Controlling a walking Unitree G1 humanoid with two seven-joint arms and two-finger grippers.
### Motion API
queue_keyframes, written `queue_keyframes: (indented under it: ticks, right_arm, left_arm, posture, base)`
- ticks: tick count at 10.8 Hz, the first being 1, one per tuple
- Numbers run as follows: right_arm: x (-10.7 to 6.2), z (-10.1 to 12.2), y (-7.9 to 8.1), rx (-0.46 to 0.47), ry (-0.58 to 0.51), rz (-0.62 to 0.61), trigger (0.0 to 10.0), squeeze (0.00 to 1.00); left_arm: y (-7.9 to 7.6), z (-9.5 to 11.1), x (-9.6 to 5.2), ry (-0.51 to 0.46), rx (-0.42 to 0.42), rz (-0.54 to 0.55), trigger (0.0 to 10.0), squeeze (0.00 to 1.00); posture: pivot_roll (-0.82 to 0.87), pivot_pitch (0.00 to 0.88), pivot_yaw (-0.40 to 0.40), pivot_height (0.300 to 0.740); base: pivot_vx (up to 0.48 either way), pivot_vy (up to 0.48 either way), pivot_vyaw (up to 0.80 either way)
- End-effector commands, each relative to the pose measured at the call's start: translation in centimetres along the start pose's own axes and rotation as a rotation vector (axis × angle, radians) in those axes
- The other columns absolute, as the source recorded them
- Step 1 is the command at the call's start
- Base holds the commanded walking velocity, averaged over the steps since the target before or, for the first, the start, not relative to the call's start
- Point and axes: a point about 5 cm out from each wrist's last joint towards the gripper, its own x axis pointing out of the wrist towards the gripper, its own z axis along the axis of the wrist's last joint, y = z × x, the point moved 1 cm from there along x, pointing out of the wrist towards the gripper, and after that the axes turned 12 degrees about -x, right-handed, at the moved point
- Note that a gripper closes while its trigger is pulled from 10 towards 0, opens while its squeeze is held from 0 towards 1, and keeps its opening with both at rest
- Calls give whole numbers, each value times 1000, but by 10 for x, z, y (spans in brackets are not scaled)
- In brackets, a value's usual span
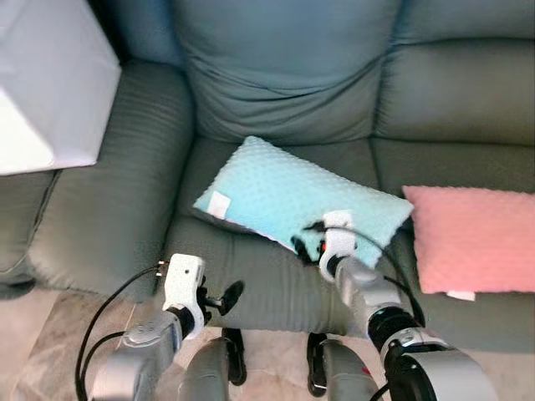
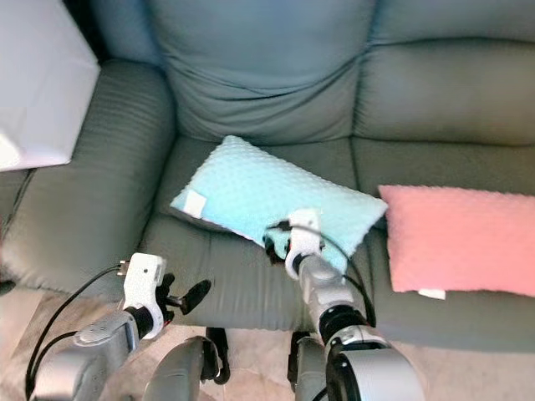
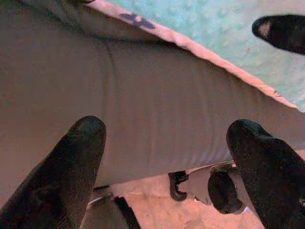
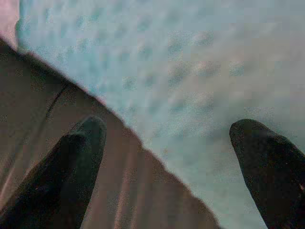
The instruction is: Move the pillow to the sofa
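Observation:
A light blue dotted pillow [image 1: 292,196] lies flat and slantwise on the seat of the grey-blue sofa [image 1: 284,83]. My right gripper [image 1: 308,238] is at the pillow's front edge and stands open. In the right wrist view one finger [image 4: 81,157] is over the seat and the other over the blue pillow [image 4: 190,71]. My left gripper [image 1: 221,296] is higher, in front of the seat's front face, open with nothing between its fingers [image 3: 71,162].
A pink pillow [image 1: 476,238] lies on the seat to the right, close to the blue one's corner. A white box-like object [image 1: 50,83] sits over the sofa's left armrest. Beige floor [image 1: 50,351] and my own legs are below.

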Motion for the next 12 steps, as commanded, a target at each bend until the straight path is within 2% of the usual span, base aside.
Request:
queue_keyframes:
  ticks: [1, 3, 4, 5, 6, 7, 12]
  right_arm:
    - [-4, -26, 11, -61, 97, 16, 10000, 0]
    - [-8, -44, 13, -181, 181, 43, 10000, 0]
    - [-11, -53, 13, -284, 211, 71, 10000, 0]
    - [-14, -57, 9, -479, 210, 84, 10000, 0]
    - [-13, -52, 5, -543, 173, 56, 10000, 0]
    - [-12, -48, 3, -567, 149, 40, 10000, 0]
    - [-12, -48, 3, -567, 149, 40, 10000, 0]
  left_arm:
    - [4, -4, -5, 23, -2, 23, 10000, 0]
    - [-6, -4, -7, 72, 39, -42, 10000, 0]
    - [-17, -6, -10, 121, 71, -135, 10000, 0]
    - [-23, -6, -19, 172, 116, -204, 10000, 0]
    - [-21, -8, -29, 210, 153, -231, 10000, 0]
    - [-19, -8, -32, 223, 161, -237, 10000, 0]
    - [-19, -8, -32, 223, 161, -237, 10000, 0]
  posture:
    - [32, 350, 86, 740]
    - [31, 353, 86, 740]
    - [30, 356, 87, 740]
    - [31, 358, 88, 740]
    - [34, 359, 89, 740]
    - [36, 359, 90, 740]
    - [36, 359, 90, 740]
  base:
    - [0, 0, 0]
    - [0, 0, 0]
    - [0, 0, 0]
    - [0, 0, 0]
    - [0, 0, 0]
    - [0, 0, 0]
    - [0, 0, 0]
